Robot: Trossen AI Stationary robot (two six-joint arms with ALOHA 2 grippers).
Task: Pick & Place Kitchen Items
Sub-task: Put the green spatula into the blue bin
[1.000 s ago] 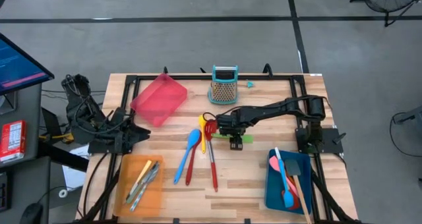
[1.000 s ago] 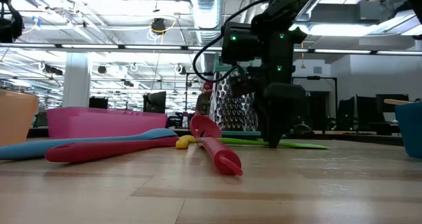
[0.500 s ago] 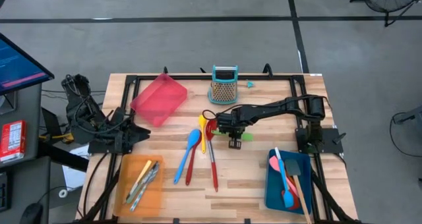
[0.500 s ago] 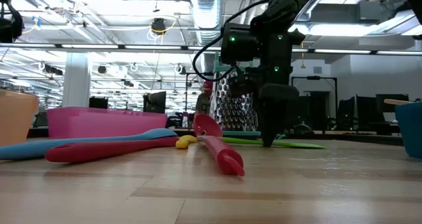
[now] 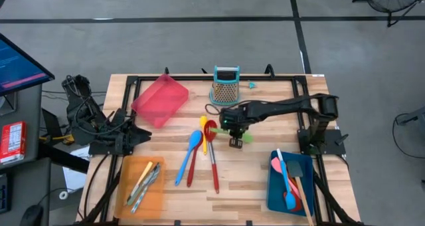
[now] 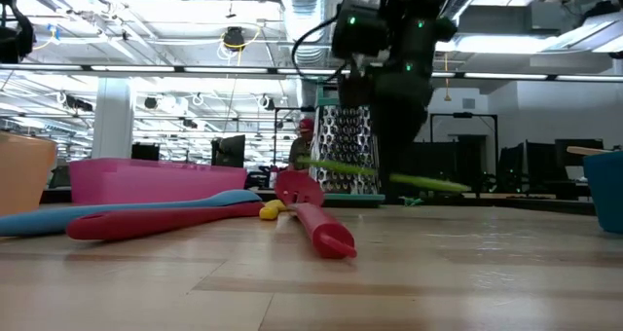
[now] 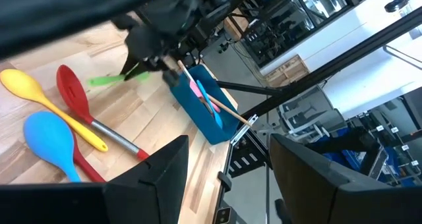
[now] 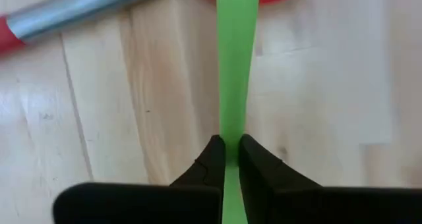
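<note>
R pincer (image 8: 227, 159) clamped on green spatula (image 8: 235, 66), held off table (image 5: 265, 186); L pincer (image 5: 147, 134) open, at L edge.

Both arms matte black, jointed segments, looped black cables. Green indicator lights above right gripper (image 8: 227, 159); its fingers slim, black, tapered.

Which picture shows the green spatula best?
The right wrist view: the green spatula fills it, pinched by the right gripper. The low view shows it lifted off the table; the high and left wrist views show only green bits.
</note>
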